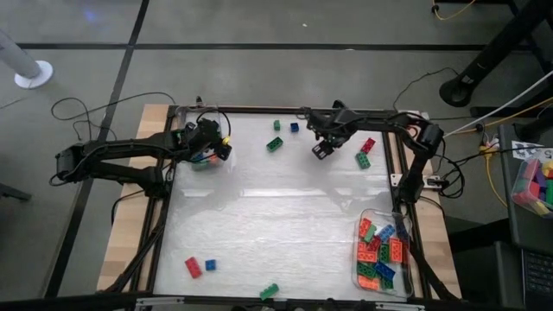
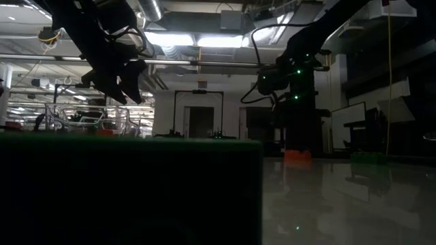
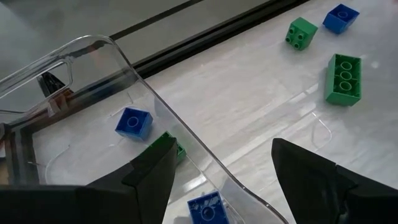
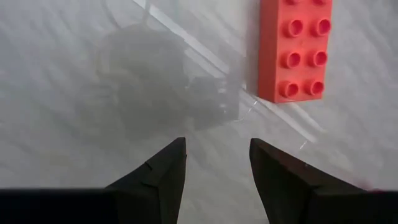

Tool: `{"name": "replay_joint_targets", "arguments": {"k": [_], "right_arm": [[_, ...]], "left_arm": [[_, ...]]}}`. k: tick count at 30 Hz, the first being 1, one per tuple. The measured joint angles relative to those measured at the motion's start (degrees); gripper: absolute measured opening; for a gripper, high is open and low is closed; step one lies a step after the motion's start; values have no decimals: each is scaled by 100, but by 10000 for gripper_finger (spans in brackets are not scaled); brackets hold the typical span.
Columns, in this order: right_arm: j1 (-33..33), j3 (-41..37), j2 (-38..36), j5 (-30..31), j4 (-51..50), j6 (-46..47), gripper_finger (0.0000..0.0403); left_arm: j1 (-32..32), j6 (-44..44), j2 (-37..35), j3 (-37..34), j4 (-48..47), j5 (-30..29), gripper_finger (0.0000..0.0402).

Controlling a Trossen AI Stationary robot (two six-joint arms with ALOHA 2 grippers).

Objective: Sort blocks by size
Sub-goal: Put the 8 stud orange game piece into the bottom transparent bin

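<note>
Left hand (image 1: 210, 149) wide and empty over clear tray (image 3: 155, 93) of small blocks (image 3: 133, 122), right hand (image 1: 323, 149) part-open, empty, beside red brick (image 4: 296, 46) on counter (image 1: 276, 216)

long brick (image 4: 295, 50) red | small bricks (image 3: 133, 121) blue, green (image 3: 301, 32)

I see glossy moulded plastic on the blocks (image 4: 296, 50), studs smooth and shiny. The table (image 1: 276, 216) has a pale, slick sheet that catches glare, with bare wood (image 1: 121, 250) at its nine o'clock edge. The container (image 3: 124, 93) is clear, smooth plastic. My right arm's fingers (image 4: 283, 177) look matt black.
</note>
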Motion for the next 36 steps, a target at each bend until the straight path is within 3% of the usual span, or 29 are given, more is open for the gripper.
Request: {"name": "replay_joint_targets", "arguments": {"k": [9,18,23,36], "right_arm": [[-247,-618,-26,7,1077,128,177],[-275,-466,-30,257,1853,125,177],[-276,-411,-20,789,2378,134,177],[-284,-417,-20,2365,1874,954,177]], "left_arm": [[-1,0,0,0,-1,0,249],[0,2,0,0,0,-2,249],[-2,2,0,0,0,-2,249],[-1,3,0,0,0,-3,249]]}}
